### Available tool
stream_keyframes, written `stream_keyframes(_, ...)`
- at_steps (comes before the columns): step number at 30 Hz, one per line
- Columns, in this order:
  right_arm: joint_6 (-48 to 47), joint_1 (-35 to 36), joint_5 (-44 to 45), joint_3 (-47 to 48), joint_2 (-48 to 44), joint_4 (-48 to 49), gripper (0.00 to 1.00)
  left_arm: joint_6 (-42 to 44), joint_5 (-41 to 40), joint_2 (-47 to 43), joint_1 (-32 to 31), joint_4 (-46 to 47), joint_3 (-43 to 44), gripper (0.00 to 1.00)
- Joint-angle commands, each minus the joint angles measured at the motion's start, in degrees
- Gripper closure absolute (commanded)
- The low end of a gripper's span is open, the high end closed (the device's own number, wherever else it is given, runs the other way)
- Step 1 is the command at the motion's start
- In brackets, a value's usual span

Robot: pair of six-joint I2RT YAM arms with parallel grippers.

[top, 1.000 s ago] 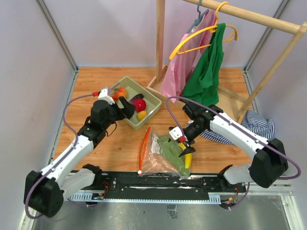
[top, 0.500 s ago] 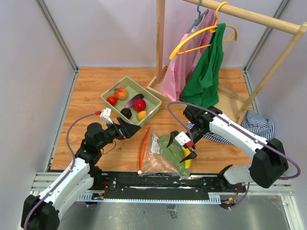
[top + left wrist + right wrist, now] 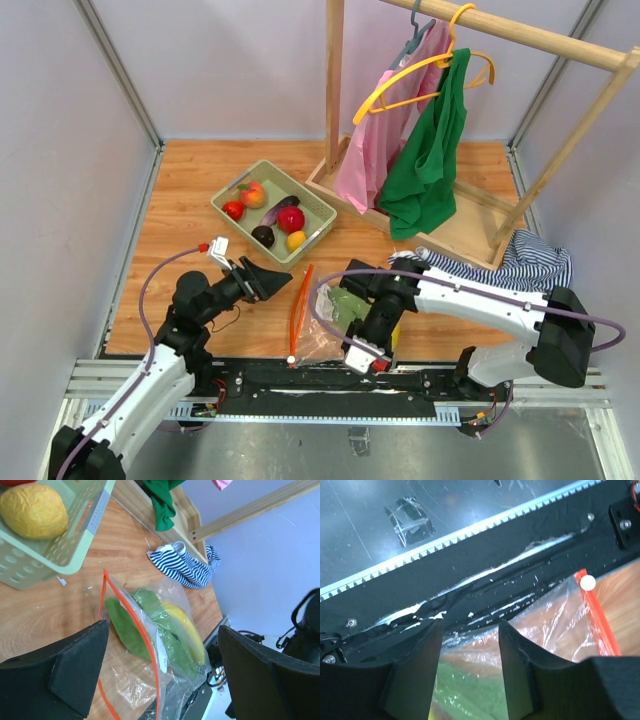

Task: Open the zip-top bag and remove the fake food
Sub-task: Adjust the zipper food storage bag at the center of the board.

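Presently, no brand or legible writing is found: the one small white label (image 3: 159,644) on the zip-top bag (image 3: 322,342) is too small to read. The bag is clear, crinkled film with an orange-red zip strip (image 3: 299,300) ending in a round white slider (image 3: 588,583). It lies on the wooden table (image 3: 190,190) at the near edge, between the two arms. Inside it are a yellow banana (image 3: 187,627) and flat green pieces (image 3: 125,630), all glossy plastic. More fake food (image 3: 291,218) sits farther back in a pale green slotted basket (image 3: 300,186): rounded red, peach, dark purple and yellow pieces.

Left pincer (image 3: 280,281): jaws wide apart, holding nothing, above the table just left of the zip strip.

Right pincer (image 3: 470,625): jaws part-way apart over the bag's near edge, film showing in the gap. Whether they touch the film cannot be told.
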Motion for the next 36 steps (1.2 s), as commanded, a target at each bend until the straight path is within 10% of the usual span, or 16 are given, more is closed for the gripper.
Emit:
stream_keyframes(1, 5.47, 4.99, 2.88, -1.09, 0.55, 3.8, 0.57, -1.11, 0.75, -2.42, 0.25, -1.09, -1.4, 0.07)
stream_keyframes(6, 10.37, 8.9, 9.02, -2.71, 4.64, 8.46, 0.8, 0.25, 0.65, -3.13, 0.24, -4.21, -1.01, 0.16)
stream_keyframes(14, 12.83, 5.57, 23.92, -7.94, 3.45, 9.28, 0.84, 1.32, 2.9, -3.26, 0.27, -6.64, -1.13, 0.42)
stream_keyframes(21, 13.0, -10.5, 28.79, -11.8, -1.67, 10.84, 0.83, -1.79, 9.6, 0.01, 0.25, 2.92, -3.71, 0.44)
stream_keyframes(29, 10.18, -16.83, 7.26, -5.5, -5.94, -0.9, 0.64, -2.73, 11.39, 4.04, -2.05, 8.11, -2.83, 0.44)
stream_keyframes(36, 9.38, -31.93, 5.85, 2.28, -1.46, -8.97, 0.63, 2.61, 9.37, 2.65, -2.19, 6.23, 0.77, 0.41)
